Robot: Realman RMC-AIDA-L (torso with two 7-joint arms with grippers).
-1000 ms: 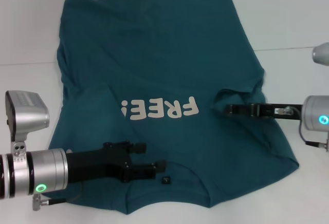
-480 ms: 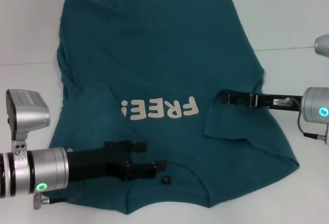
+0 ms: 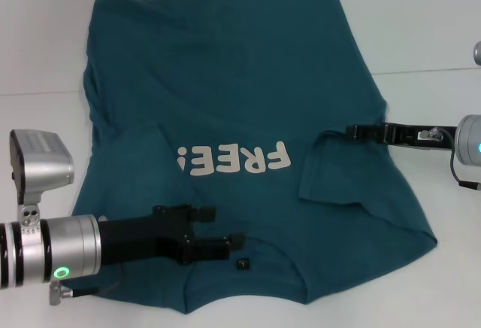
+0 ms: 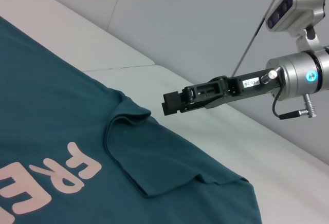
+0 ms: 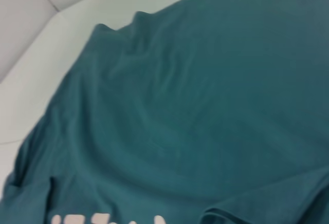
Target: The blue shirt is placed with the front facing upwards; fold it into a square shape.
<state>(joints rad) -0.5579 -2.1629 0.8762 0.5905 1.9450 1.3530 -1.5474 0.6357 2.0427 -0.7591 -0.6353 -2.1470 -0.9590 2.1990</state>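
Blue shirt [image 3: 240, 102] lies spread on the white table [image 3: 421, 19], front up, "FREE!" lettering [image 3: 234, 160] across the chest, collar and small neck label [image 3: 243, 265] on the near side, hem far. Right sleeve [image 3: 338, 174] is folded inward onto the body, lying as a flap just right of the lettering. Left sleeve flap sits tucked in by the left edge.

Left gripper [image 3: 218, 230] sits low over the near left part of the shirt, beside the collar. Fingers [image 3: 214, 247] parted with a clear gap, nothing between them; whether they touch the cloth cannot be told.

Right gripper [image 3: 350, 130] reaches in from the right, its tip at the shirt's right edge by the folded sleeve.

Head view: right claw seen side-on, jaw gap not readable.
Left wrist view: right gripper [image 4: 169, 104] hangs clear above the folded sleeve [image 4: 154, 157], holding no cloth; how far open the jaws are cannot be told.
Right wrist view: shirt fabric [image 5: 205, 95], wrinkled, white table beyond it, a strip of lettering at one edge, no fingers visible.
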